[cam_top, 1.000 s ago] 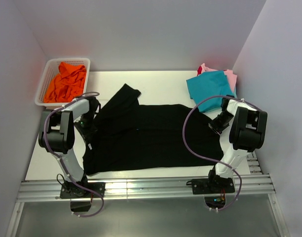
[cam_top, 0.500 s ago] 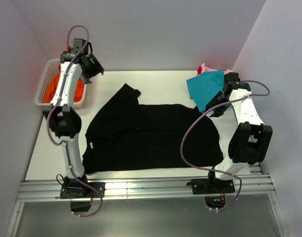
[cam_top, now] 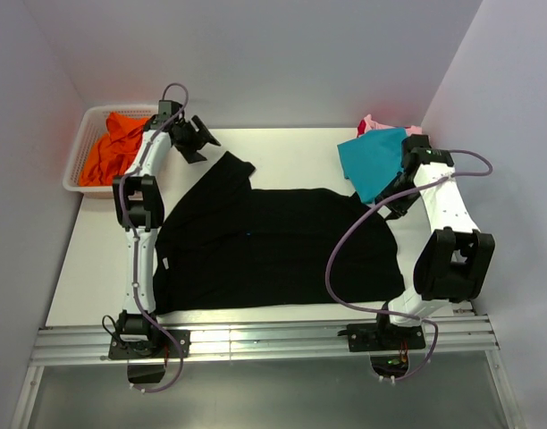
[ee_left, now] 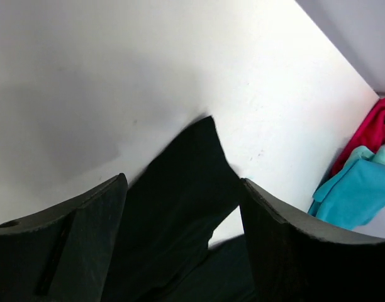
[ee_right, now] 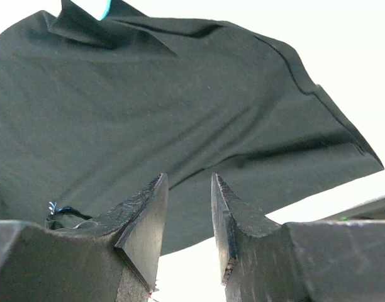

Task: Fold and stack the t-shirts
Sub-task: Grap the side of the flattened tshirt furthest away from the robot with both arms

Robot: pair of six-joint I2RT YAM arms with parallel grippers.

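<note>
Top view: black t-shirt (cam_top: 273, 250) being shown spread flat across worktop (cam_top: 291, 152) centre. Teal t-shirt (cam_top: 374, 161) lying over pink t-shirt (cam_top: 379, 124) at far-right corner. Orange t-shirt (cam_top: 118, 148) being carried in basket (cam_top: 84, 125) at far-left corner. Left tool (cam_top: 200, 140) being held over far sleeve, right tool (cam_top: 391, 204) over shirt's right edge.

Left wrist: fingers (ee_left: 85, 239) being held wide, nothing gripped, sleeve lying below.

Right wrist: fingers (ee_right: 145, 220) being held narrowly apart, empty, above black cloth.

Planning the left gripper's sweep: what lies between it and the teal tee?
Only bare table, in the top view; the black tee has its sleeve just beside that stretch.
</note>
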